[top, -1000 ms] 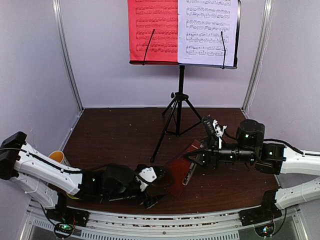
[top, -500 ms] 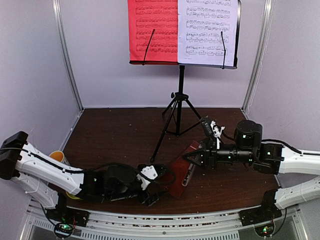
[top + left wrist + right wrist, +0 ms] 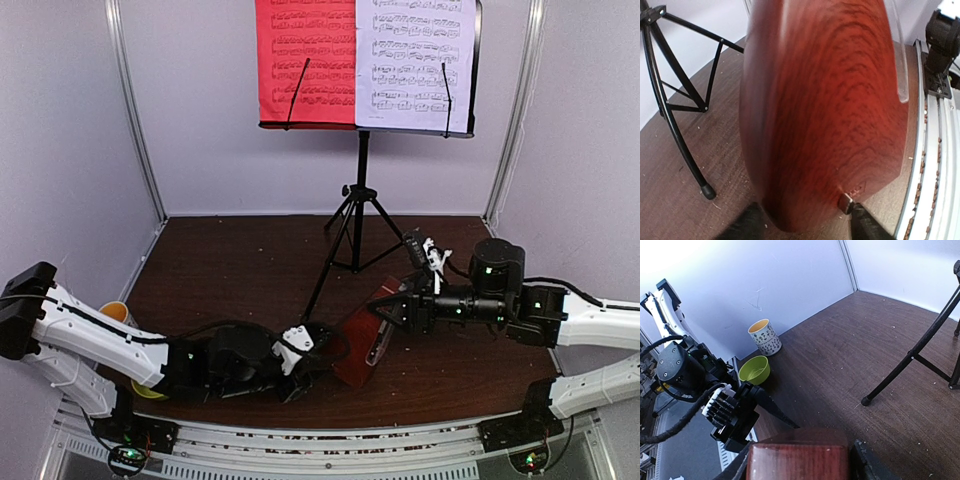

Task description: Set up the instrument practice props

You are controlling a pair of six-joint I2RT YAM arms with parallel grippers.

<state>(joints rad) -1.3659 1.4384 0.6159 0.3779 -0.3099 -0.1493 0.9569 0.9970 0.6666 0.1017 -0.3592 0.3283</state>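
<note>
Right wrist: end effector [image 3: 801, 464] around metronome [image 3: 797, 452]

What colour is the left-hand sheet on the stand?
Red; the sheet shows best in top external view.

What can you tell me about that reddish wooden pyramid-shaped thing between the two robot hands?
This reddish-brown wooden pyramid metronome looks glossy, with dark grain and a clear cover on one face. It is tipped on its side, low over the dark brown table. The right gripper is shut on its narrow top; the left gripper straddles its wide base, grip unclear.
</note>
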